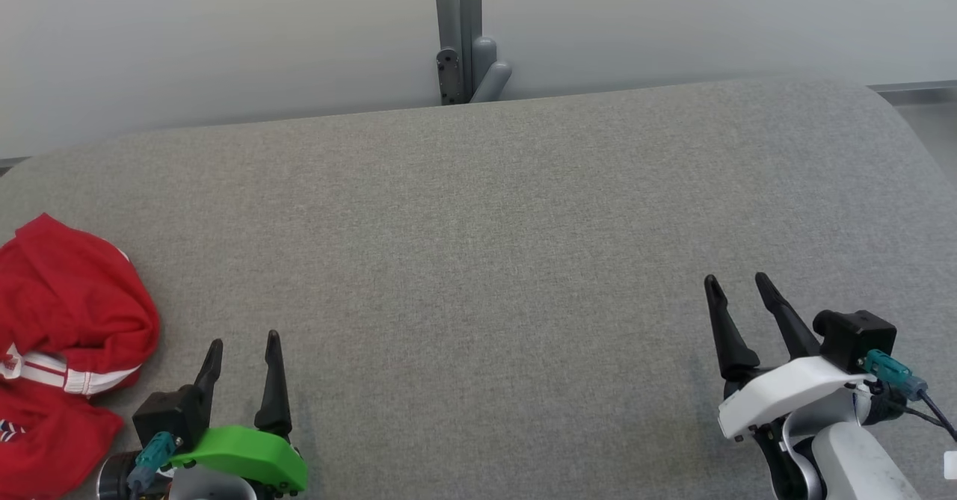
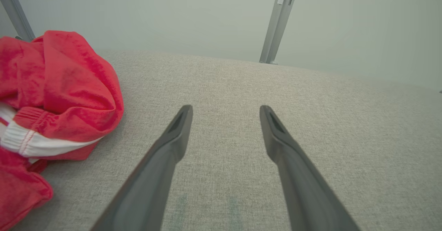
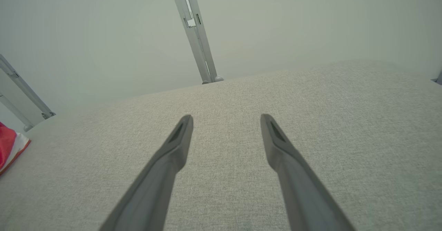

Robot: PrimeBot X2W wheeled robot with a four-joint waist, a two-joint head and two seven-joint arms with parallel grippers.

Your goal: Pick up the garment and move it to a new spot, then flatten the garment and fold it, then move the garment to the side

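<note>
Garment: a crumpled red cloth garment with a white striped band (image 1: 71,321), heaped at the left edge of the grey fabric-covered desk (image 1: 486,223); the head view cuts part of it off.
Left tool: the left tool (image 1: 243,339) is spread wide and empty, with the heap just beside it on its left.
Right tool: the right tool (image 1: 736,279) is equally wide and empty, well apart from the garment.
Nearer arm: the left, clearly.
Long axis: cannot tell, too bunched.
Likely reach: leftward from the left tool.
</note>
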